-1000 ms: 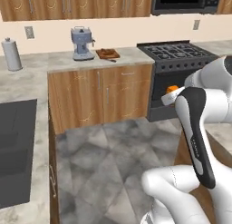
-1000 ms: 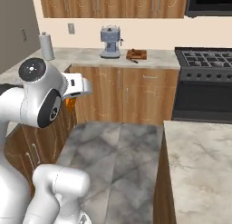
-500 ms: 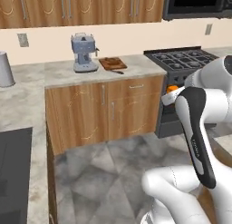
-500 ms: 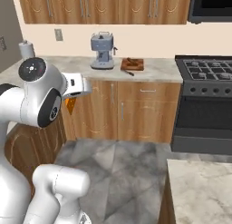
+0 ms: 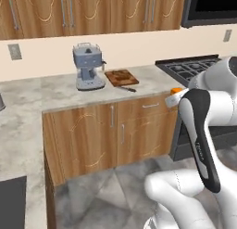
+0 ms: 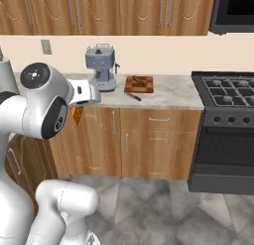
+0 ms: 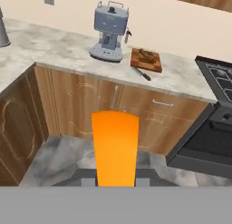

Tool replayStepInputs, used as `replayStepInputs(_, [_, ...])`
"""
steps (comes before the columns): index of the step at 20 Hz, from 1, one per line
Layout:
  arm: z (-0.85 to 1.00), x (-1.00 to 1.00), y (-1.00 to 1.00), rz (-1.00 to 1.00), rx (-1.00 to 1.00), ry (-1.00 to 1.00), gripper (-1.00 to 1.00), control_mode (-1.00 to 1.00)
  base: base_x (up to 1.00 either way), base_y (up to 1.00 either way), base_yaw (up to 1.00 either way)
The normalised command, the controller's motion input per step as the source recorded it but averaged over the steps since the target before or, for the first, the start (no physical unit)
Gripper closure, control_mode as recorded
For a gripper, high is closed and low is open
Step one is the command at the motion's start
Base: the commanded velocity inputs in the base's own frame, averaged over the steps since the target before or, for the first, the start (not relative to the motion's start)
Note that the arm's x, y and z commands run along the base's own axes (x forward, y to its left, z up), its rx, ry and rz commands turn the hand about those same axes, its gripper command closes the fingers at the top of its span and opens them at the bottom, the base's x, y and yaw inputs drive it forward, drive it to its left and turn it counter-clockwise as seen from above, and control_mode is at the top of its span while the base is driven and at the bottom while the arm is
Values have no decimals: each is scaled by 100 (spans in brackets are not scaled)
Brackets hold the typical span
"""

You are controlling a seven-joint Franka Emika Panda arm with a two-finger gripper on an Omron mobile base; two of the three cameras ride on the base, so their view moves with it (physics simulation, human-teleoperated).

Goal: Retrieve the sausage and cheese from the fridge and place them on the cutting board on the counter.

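In the hand view, the cheese [image 7: 115, 146] is sitting upright in the middle of the frame, an orange wedge whose long axis is running straight out along the gripper [image 7: 115, 175] toward the brown cabinets ahead. The gripper is clamped tight on its near end, well out from the counter [image 7: 68, 48] and above the floor. From the right base view the cheese [image 6: 77, 113] is showing as a small orange point hanging just under the white hand.

Compared with a second ago, the whole picture is shifting: the base is driving nearer, so the counter, the coffee machine [image 5: 88, 67] and the stove [image 6: 225, 90] are looming larger, while the arm is keeping the same pose.

On the counter the cutting board [image 5: 121, 77] is lying flat just beside the coffee machine, with the sausage [image 7: 146, 55] resting on it, its long axis lying slantwise across the board. A knife [image 5: 126, 88] is lying just in front of the board.
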Motion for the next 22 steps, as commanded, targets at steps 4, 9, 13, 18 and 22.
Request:
replayStepInputs(4, [0, 0, 0, 0, 0, 0, 100, 100, 100, -51, -10])
replayStepInputs(9, [0, 0, 0, 0, 0, 0, 100, 100, 100, -70, -12])
replayStepInputs(13, [0, 0, 0, 0, 0, 0, 100, 100, 100, -36, -4])
replayStepInputs(18, [0, 0, 0, 0, 0, 0, 100, 100, 100, 19, 0])
replayStepInputs(22, [0, 0, 0, 0, 0, 0, 100, 100, 85, 79, 1])
